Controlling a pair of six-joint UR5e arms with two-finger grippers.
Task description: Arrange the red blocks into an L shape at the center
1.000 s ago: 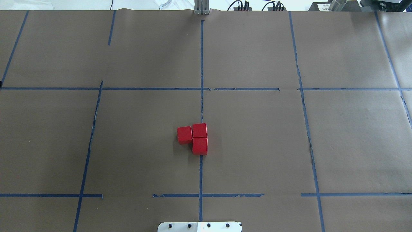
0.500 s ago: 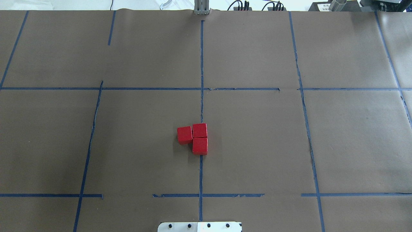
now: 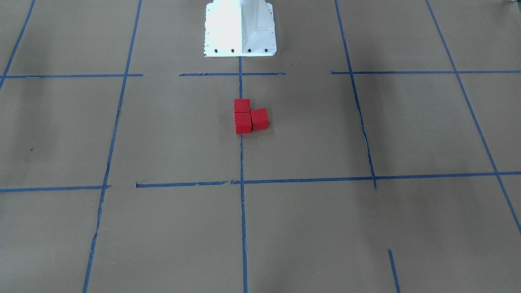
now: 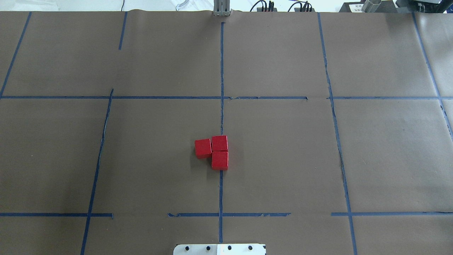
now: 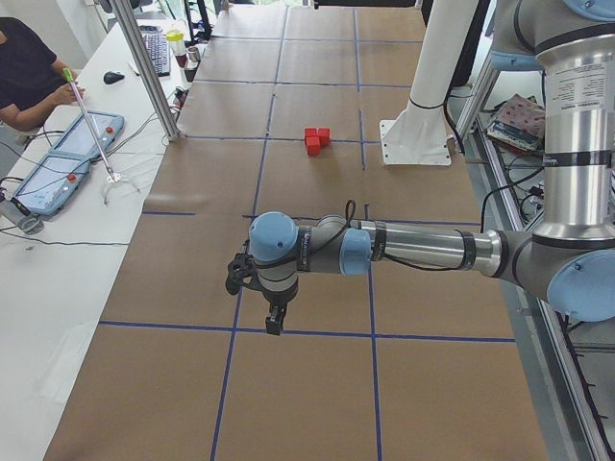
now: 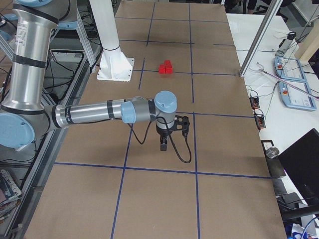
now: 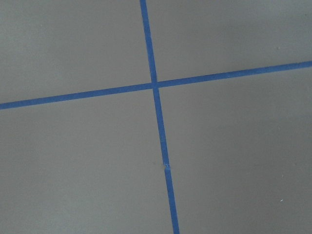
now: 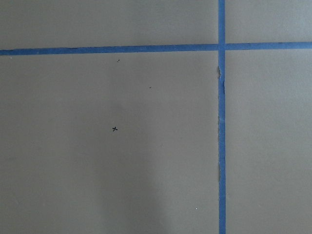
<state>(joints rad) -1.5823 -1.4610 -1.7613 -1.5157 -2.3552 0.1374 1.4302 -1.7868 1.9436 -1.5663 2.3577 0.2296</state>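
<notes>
Three red blocks lie touching in an L near the table's middle: one (image 4: 203,148) on the left, one (image 4: 219,143) at the corner and one (image 4: 219,160) nearer the robot base. They also show in the front-facing view (image 3: 243,122), the exterior left view (image 5: 315,140) and the exterior right view (image 6: 165,67). My left gripper (image 5: 274,322) hangs over the table's left end, far from the blocks. My right gripper (image 6: 163,145) hangs over the right end. I cannot tell whether either is open or shut. Both wrist views show only paper and tape.
Brown paper with blue tape lines (image 4: 222,81) covers the table. The white robot base (image 3: 240,28) stands at the near edge. An operator (image 5: 29,72) sits by a pendant past the far edge. A metal post (image 6: 259,42) stands there too.
A small dark shape at the overhead view's left edge one second ago is gone. The blocks have not moved.
</notes>
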